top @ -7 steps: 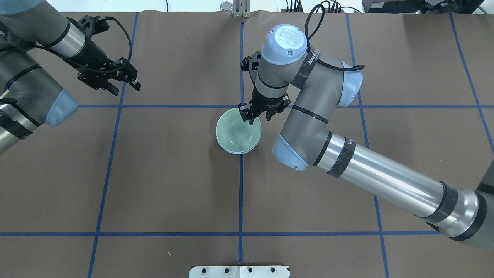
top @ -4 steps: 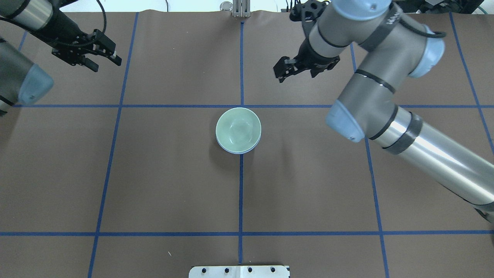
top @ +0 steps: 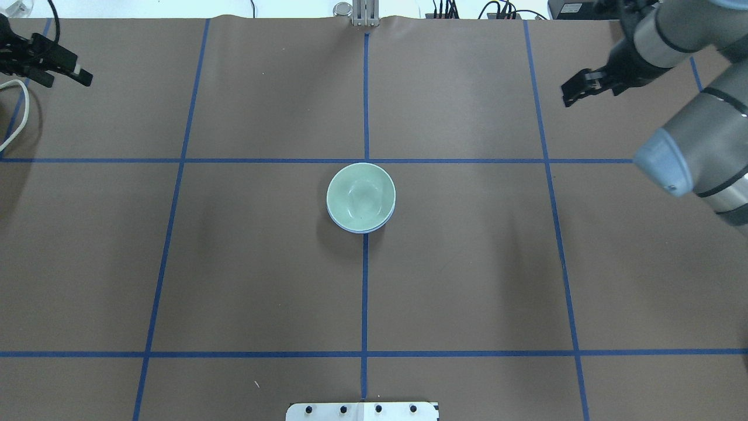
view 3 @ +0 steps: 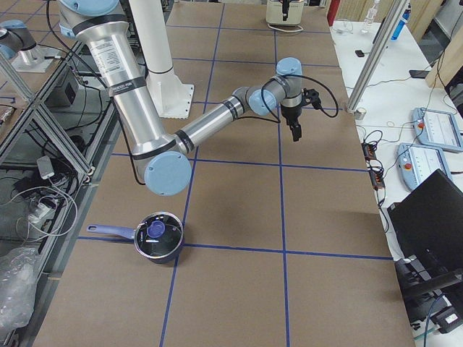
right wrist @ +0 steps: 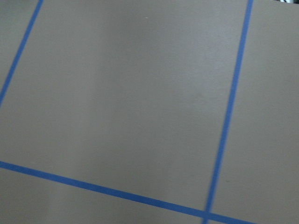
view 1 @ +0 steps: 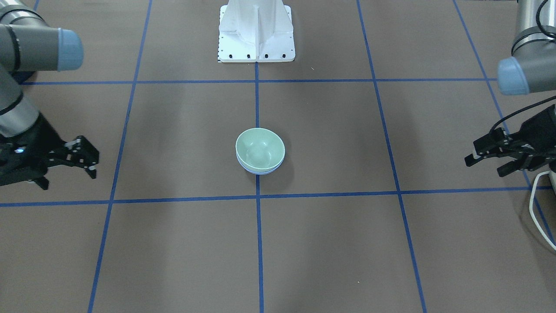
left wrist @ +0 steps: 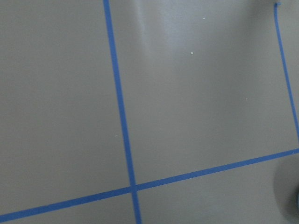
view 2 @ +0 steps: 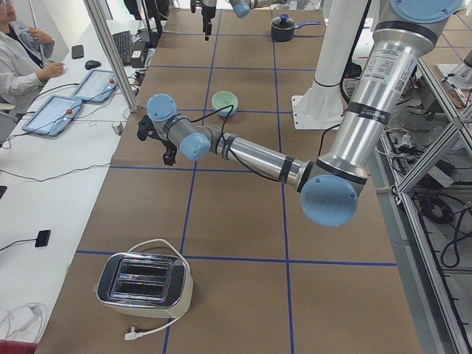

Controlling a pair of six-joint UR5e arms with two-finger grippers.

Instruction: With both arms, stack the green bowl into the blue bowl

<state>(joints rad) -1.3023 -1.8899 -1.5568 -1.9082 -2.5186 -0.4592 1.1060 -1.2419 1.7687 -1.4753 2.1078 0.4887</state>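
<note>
The green bowl [top: 360, 196] sits nested inside the blue bowl [top: 357, 230] at the table's middle. Only the blue bowl's rim shows under it. Both also show in the front view, the green bowl [view 1: 259, 148] in the blue bowl [view 1: 260, 171]. My left gripper [top: 70, 80] is open and empty at the far left edge; it also shows in the front view [view 1: 483, 168]. My right gripper [top: 578, 93] is open and empty at the far right; it also shows in the front view [view 1: 69, 180]. Both are well away from the bowls. The wrist views show only the brown mat.
The white robot base [view 1: 256, 34] stands at the near edge. A toaster [view 2: 144, 284] with a white cable [top: 17, 111] is past my left gripper. A dark pot [view 3: 158, 235] stands at the right end. A person [view 2: 15, 51] sits beside the table.
My right gripper was at the green bowl's far rim; it has lifted off and swung far right. My left gripper has pulled back to the far left. The bowls have stayed put.
</note>
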